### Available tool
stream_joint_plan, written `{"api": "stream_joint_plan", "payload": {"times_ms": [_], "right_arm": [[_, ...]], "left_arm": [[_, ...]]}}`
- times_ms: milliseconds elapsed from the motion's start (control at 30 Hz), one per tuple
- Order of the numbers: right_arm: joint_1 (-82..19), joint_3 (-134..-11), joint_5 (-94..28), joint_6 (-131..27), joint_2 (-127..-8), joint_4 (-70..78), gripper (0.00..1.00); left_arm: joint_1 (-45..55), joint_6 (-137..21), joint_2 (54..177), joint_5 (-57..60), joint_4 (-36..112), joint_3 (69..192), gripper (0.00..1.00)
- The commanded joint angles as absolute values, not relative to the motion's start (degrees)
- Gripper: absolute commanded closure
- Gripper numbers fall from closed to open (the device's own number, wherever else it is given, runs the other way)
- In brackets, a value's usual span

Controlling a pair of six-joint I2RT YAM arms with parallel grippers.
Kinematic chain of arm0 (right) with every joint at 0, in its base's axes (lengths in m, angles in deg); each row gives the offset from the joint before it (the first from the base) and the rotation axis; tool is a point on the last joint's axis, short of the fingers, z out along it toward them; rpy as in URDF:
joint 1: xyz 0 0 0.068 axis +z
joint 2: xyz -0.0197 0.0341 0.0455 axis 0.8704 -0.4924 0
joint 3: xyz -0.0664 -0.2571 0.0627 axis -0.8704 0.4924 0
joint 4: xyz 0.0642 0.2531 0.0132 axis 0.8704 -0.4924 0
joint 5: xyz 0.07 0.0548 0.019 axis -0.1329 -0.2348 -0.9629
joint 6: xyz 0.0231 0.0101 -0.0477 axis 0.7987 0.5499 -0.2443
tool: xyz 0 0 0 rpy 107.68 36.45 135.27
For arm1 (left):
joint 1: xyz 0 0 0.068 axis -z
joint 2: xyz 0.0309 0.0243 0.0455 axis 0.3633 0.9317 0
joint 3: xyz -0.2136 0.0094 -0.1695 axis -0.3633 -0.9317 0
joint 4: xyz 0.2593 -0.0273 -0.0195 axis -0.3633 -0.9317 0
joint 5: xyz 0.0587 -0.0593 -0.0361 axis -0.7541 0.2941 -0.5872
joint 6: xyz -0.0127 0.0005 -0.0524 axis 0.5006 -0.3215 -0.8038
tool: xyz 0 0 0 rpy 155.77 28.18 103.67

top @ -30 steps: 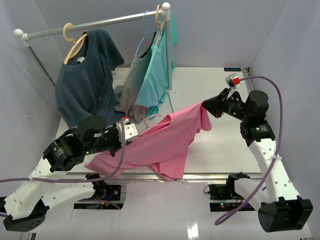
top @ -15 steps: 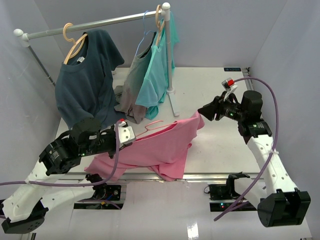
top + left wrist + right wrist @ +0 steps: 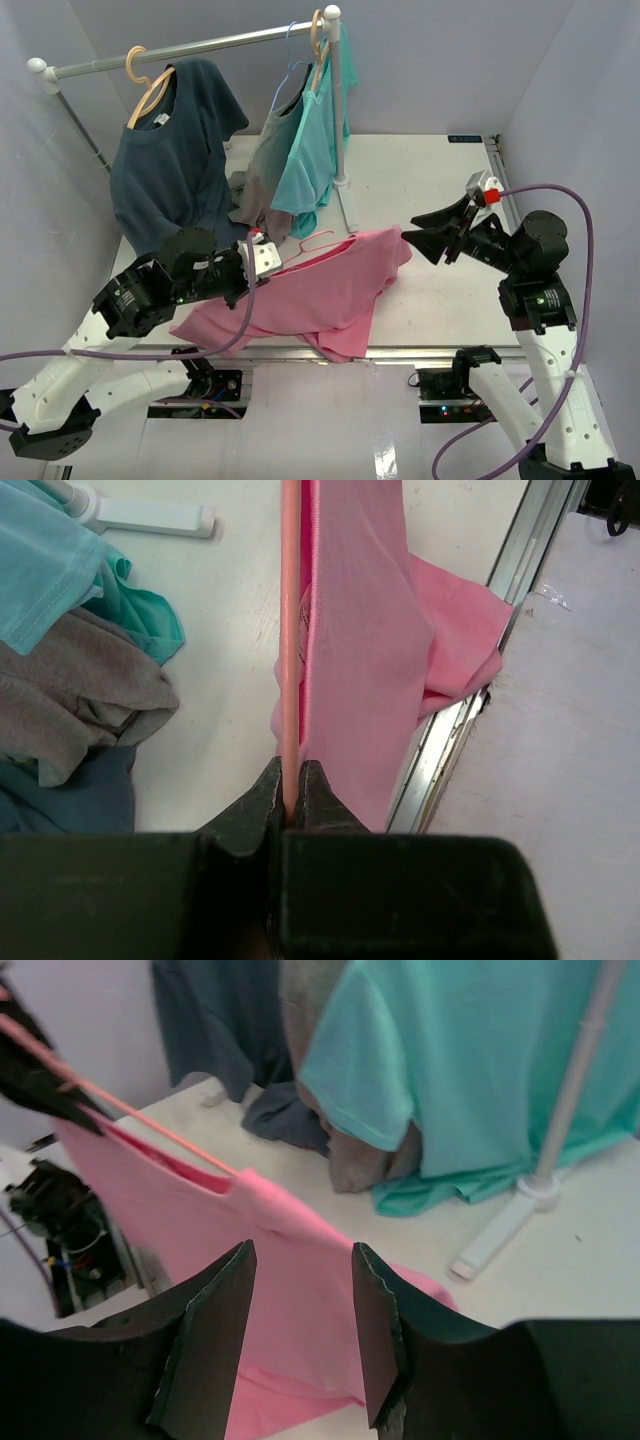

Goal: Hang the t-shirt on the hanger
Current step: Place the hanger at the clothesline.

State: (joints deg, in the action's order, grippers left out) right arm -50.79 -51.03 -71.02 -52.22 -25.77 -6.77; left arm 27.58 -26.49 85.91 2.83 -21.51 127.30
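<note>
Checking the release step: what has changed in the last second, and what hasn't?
The right fingers let go of the t-shirt, opened and drew back to the right. The shirt end they had held up sagged lower. Unchanged: the left fingers stay shut on the hanger, with the shirt still draped over it, and the other shirts hang as before.

The left arm (image 3: pixel 70 380) and right arm (image 3: pixel 545 350) combine white moulded links with black joint housings. A thin purple cable (image 3: pixel 540 186) runs along each arm. The left gripper (image 3: pixel 290 780) and right gripper (image 3: pixel 302 1260) have black angular fingers. A small white block with a red tip (image 3: pixel 485 188) is mounted at the right wrist.
</note>
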Motion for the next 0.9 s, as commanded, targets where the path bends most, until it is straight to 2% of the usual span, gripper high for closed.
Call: {"api": "stream_joint_plan", "payload": {"times_ms": [0,133,267,400,467,600,867], "right_arm": [[-46.1,-52.7,-82.9,-54.7,-27.4,-1.0,0.47],[-40.3,-54.7,-79.8,-58.4,-29.8,-3.5,0.44],[-36.6,-56.5,-71.9,-57.7,-31.0,-4.3,0.44],[-36.5,-57.7,-63.1,-56.0,-30.4,-6.8,0.45],[-36.5,-57.8,-60.8,-56.0,-30.0,-7.6,0.45],[-36.6,-58.1,-59.3,-55.8,-29.8,-8.2,0.45],[-36.6,-58.1,-57.7,-54.6,-31.3,-8.1,0.44]], "left_arm": [[27.8,-27.7,87.0,4.8,-17.7,130.4,1.0],[27.8,-28.9,88.0,5.2,-15.7,130.2,1.0],[27.7,-32.6,89.3,0.1,-14.9,131.0,1.0],[27.8,-41.7,90.3,-13.2,-27.8,134.0,1.0],[27.5,-44.0,89.6,-20.2,-33.6,131.6,1.0],[27.0,-43.7,85.8,-20.0,-34.1,128.0,1.0],[25.6,-50.2,90.3,-34.8,-42.4,126.8,1.0]]}}
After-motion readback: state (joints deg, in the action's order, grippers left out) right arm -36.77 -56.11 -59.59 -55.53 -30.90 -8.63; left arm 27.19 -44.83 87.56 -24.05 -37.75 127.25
